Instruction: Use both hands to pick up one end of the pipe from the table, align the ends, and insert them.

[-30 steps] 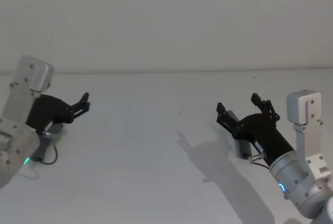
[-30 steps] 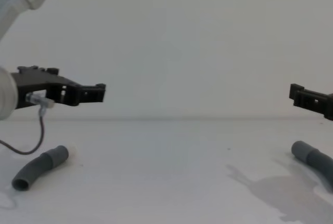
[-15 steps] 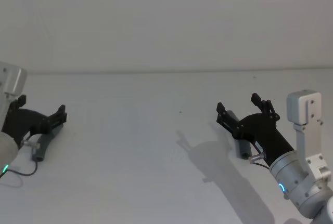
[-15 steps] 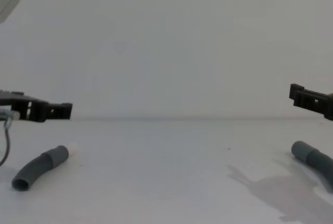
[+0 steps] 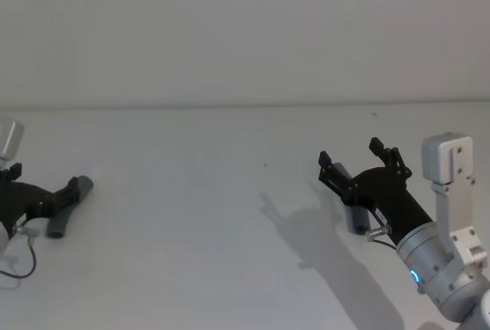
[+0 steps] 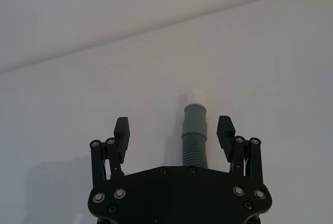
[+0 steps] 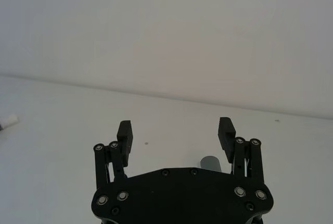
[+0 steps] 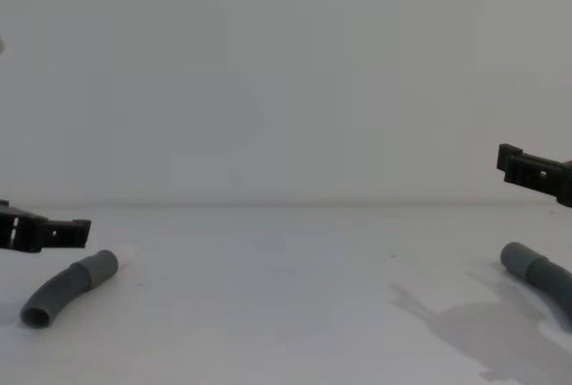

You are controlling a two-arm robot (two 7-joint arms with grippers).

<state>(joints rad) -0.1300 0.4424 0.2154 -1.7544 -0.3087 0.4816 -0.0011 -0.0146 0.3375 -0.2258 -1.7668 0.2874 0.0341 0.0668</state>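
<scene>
Hovering low over the left side of the table, the left gripper held its two black fingers spread wide, gripping nothing. Its opening pointed forward along the pipe, a dark grey ribbed hose. The pipe's left end, a smooth cuff, lay below and between the fingers, closer to one than the other. Seen from the chest, the gripper sat just above this end and apart from it. That line-up looked deliberate: a short drop would probably put the fingers either side of the ribbed part just behind the cuff. The left arm reached in low and nearly level from the left edge.

The right gripper was also spread wide and empty. It was held higher, well clear of the table, angled away from the robot and towards the far left. Its silver-grey wrist rose from the near right corner. The right end of the pipe, a plain grey sleeve, lay on the table underneath it, partly hidden by the black palm. The arm's shadow fell on the table to the left.

The two ends lay well apart, at opposite sides of the table, neither lifted. Judging by this, the task was at its first step, the pick-up.
</scene>
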